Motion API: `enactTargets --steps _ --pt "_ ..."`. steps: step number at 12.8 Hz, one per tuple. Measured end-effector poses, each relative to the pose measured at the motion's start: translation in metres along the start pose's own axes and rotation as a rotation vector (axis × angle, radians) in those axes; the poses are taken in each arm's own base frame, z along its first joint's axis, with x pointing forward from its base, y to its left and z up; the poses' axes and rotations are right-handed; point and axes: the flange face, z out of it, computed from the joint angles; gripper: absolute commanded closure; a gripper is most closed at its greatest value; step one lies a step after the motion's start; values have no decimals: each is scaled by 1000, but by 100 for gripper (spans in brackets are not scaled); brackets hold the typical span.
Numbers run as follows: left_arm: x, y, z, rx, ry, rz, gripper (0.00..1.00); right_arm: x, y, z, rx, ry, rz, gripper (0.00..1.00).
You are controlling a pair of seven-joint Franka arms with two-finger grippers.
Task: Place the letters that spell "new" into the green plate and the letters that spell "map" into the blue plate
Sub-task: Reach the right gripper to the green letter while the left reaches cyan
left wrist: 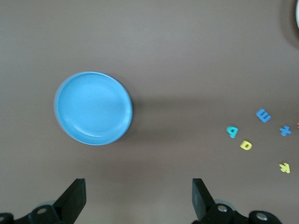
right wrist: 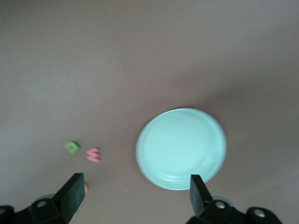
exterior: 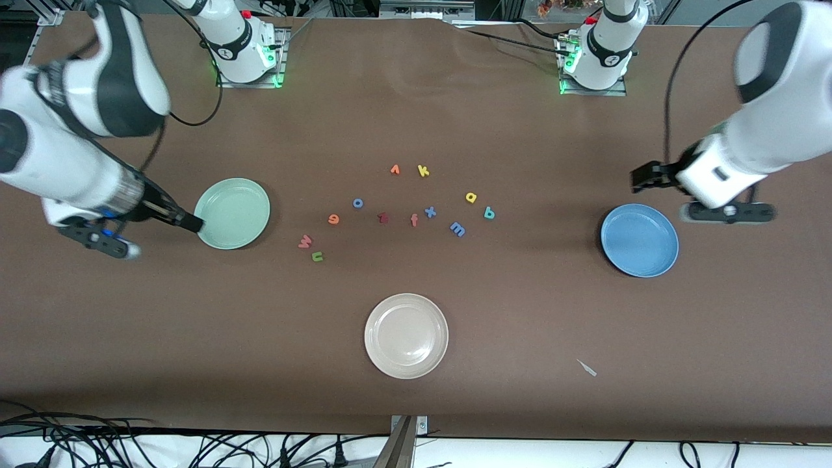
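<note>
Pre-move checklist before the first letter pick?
1. Left gripper open, over bare table beside the blue plate: ok.
2. Right gripper open, by the green plate: ok.
3. Both plates hold nothing yet: ok.
4. n, e, w on the table, apart from each other: ok.
5. m, a, p on the table, unobstructed: ok.

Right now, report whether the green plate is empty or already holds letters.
Empty. The green plate shows only bare surface, and the w, n and e lie on the table beside it.
</note>
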Motion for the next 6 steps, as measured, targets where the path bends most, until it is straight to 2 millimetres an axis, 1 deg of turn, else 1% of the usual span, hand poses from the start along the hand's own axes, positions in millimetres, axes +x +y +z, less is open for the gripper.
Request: enactTargets --steps 1,2,3,4,5,6 --pt "2 26 13 7 -10 11 0 -7 -22 18 4 8 86 2" --pt "4 51 29 15 -29 31 0 -10 -40 38 12 16 157 8" --pt "6 74 47 22 -48 56 0 -10 -53 58 17 19 209 10" --pt "8 95 65 27 -58 75 0 -10 -63 81 22 22 258 17" --pt "11 116 84 23 -62 79 0 -11 -74 104 26 22 309 22" --pt "14 134 100 7 -65 67 0 -16 -87 125 27 21 354 24"
